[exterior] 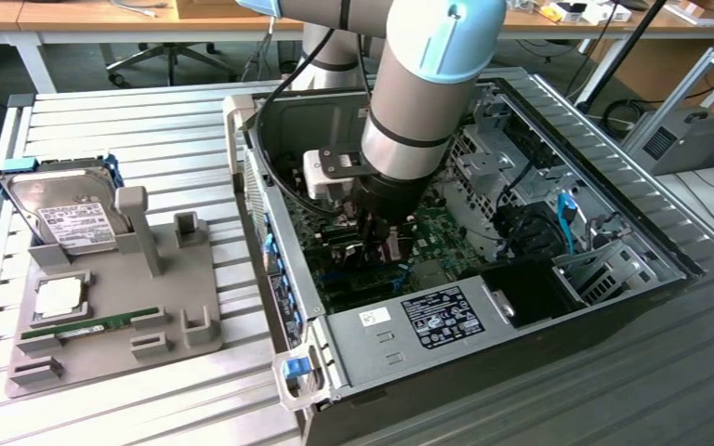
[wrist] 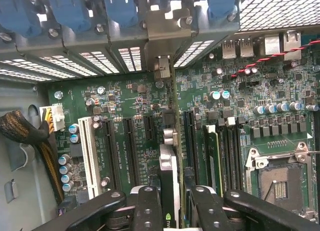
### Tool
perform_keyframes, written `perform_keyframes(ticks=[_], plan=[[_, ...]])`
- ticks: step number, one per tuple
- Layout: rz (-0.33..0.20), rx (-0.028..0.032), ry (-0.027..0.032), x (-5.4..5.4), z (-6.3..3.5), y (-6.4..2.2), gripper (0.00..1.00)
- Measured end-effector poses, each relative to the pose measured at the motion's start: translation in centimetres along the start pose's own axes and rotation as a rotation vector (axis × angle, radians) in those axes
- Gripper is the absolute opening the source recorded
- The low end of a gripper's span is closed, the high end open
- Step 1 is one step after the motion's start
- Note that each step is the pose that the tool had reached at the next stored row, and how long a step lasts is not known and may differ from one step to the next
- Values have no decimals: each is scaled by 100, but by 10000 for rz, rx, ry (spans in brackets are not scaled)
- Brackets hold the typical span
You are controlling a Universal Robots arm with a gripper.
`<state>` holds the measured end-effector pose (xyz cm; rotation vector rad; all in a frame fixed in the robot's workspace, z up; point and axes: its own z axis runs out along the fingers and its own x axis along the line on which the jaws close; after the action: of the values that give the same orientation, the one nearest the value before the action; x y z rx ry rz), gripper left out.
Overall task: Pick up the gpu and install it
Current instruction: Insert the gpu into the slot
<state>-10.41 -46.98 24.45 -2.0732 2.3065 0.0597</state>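
My gripper [exterior: 376, 234] is down inside the open computer case [exterior: 332, 358], over the green motherboard [exterior: 357, 279]. In the wrist view the gpu [wrist: 169, 163] stands edge-on between my black fingers [wrist: 148, 206], a thin dark card running along a black expansion slot. Its pale silver end bracket [wrist: 161, 38] lies against the case's rear slot wall. The gripper [wrist: 172, 193] is shut on the card. I cannot tell whether the card's edge is seated in the slot.
Blue slot latches [wrist: 120, 8] line the rear wall. A white slot [wrist: 87, 156], memory slots [wrist: 225, 156] and the CPU socket [wrist: 280, 183] flank the card. On a grey fixture [exterior: 146, 311] outside the case lie a hard drive [exterior: 66, 214] and a green memory stick [exterior: 90, 325].
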Motion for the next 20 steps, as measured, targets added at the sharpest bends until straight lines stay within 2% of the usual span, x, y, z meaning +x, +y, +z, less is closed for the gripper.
perform_keyframes(ticks=[20], plan=[[6,10,-1,5,11,40,27]])
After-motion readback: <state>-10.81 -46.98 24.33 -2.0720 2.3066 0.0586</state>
